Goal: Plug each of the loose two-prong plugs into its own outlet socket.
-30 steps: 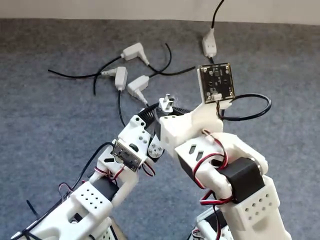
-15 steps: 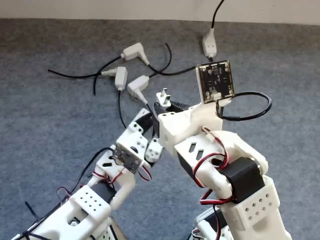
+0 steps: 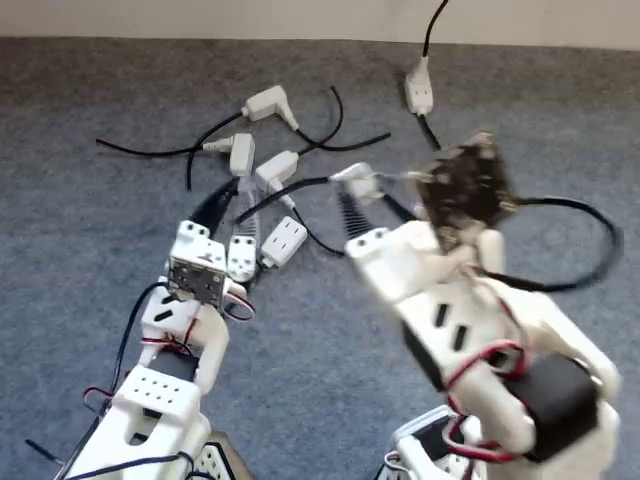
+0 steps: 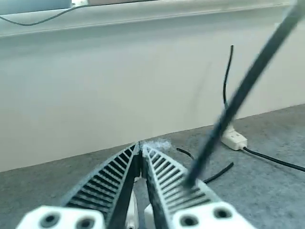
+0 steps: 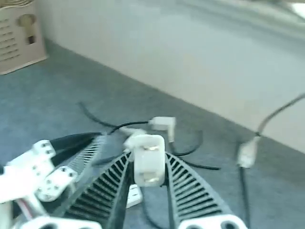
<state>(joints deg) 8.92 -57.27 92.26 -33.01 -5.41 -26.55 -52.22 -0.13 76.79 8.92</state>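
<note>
Grey carpet covers the counter [image 3: 90,260], and a pale wall [image 4: 119,86] stands behind it.

**State**
- Right gripper [image 3: 360,190]: the fingers [image 5: 183,183] are clamped on a white plug [image 5: 148,162], held at their tips and raised off the carpet. The prong direction cannot be read.
- Left gripper [image 4: 141,148]: the fingers [image 4: 164,169] are pressed together with nothing seen between them. A black cable [image 4: 238,95] crosses close over them.
- The outlet socket [image 3: 283,240] lies on the carpet just beside the left fingers, between the two grippers. Its slotted face appears to point upward.
- Plugs already joined to sockets lie beyond the left fingertips.

**Step in hand (judged):** bring the held plug to the socket and seat it.

**Procedure**
1. Confirm that the prongs point away from the right fingers and toward the slots. Rotate the wrist if they do not.
2. Secure the socket first. It looks light and unanchored, so it will probably slide or tip under a push. Open the left fingers and clamp its body, or brace it firmly.
3. Line up both prongs with both slots before applying any force.
4. Press straight along the prong axis. An angled push is likely to skid the prongs off the socket face.
5. Route the cable clear of the left fingers, because tension on it could twist the plug in the grip.
6. Open the right fingers only when the plug body meets the socket face.
</note>
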